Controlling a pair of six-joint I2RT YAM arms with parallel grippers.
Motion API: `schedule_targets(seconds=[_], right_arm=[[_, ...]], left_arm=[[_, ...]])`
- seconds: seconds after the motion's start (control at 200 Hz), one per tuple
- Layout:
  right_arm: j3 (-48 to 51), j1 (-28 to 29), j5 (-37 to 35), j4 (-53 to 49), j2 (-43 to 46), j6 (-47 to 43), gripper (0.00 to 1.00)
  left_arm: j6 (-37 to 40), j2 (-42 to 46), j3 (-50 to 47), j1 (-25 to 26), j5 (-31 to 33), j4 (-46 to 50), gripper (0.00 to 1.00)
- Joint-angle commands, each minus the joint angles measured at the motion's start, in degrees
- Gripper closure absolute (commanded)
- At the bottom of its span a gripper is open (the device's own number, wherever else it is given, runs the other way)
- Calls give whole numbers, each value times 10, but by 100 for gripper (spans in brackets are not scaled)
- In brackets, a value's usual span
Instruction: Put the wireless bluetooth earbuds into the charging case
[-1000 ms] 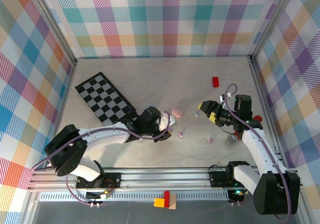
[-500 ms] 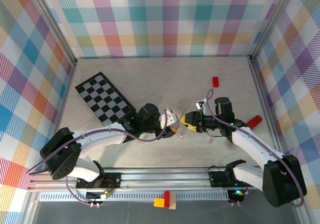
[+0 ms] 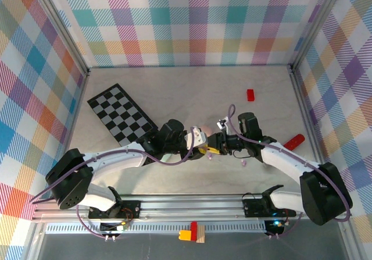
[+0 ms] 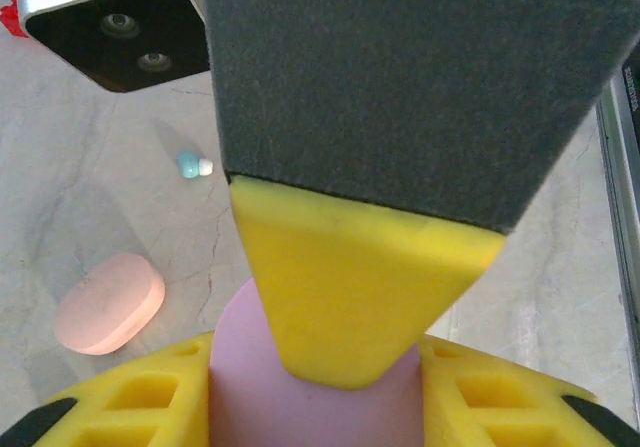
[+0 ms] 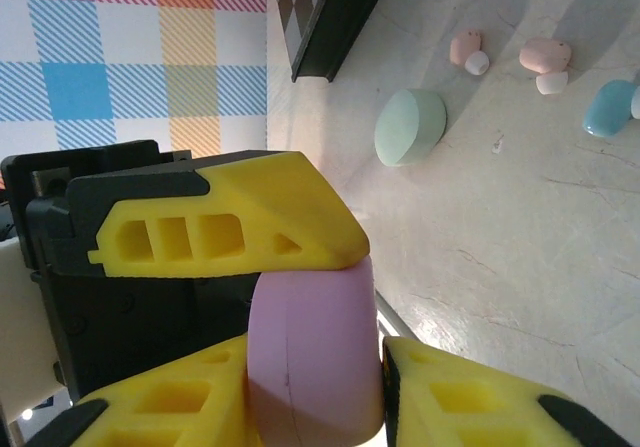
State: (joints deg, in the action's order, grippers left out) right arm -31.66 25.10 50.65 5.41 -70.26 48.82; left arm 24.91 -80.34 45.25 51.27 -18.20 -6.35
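Though nearby, mint case [image 5: 410, 125], earbuds [image 5: 545, 62] apart.

Bench [image 3: 174, 88]: pale marbled surface.
Checkered board [image 3: 123, 122]: flat, far left, set diagonally.
Red block [image 3: 250, 95]: far right, well apart from the rest.
Red bar [image 3: 294, 141]: near the right edge.
Pink case [image 4: 108, 303]: lying flat.
Mint case [image 5: 410, 126]: near the board's edge.
Pink earbuds [image 5: 467, 49]: two, just beside each other.
Light blue earbud [image 5: 610, 107]: near the pink pair.
Purple earbud [image 3: 243, 163]: alone, right of centre.

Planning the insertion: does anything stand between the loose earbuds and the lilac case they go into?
Yes: the lilac case looks shut, held in the jaws of left gripper and right gripper. The pink earbuds and a blue earbud lie loose on the table.
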Motion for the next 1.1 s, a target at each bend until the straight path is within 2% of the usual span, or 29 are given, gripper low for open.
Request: schedule_targets(seconds=[0.0,0.1,0.185,0.29,0.385,0.525,0.67,0.815,0.94,1.095], right_arm=[[-20,2,7,15,2,-2,73],[-25,2,-2,7,14,-4,77],[-30,-4,-9,6,28,2,78],[-29,-28,3,44,45,42,82],[-30,-58,21,95,60,90,83],[-49,-85,42,116,74,141,86],[-81,-95,59,138,74,209,86],[-102,-97,73,197,62,265,87],[-113,-98,76,238,45,310,89],[-114,-98,77,349,14,392,92]], left_arm=[[6,17,19,4,-19,-19,59],[-1,23,16,4,-15,-29,58],[-23,33,4,2,-4,-64,38],[-57,45,-12,-13,-18,-125,22],[-87,53,-25,-30,-42,-182,14],[-123,60,-48,-57,-69,-282,6],[-162,64,-60,-75,-97,-363,1],[-238,30,-61,-110,-125,-472,1],[-264,-16,-60,-126,-146,-583,2],[-265,-82,-60,-129,-174,-713,9]])
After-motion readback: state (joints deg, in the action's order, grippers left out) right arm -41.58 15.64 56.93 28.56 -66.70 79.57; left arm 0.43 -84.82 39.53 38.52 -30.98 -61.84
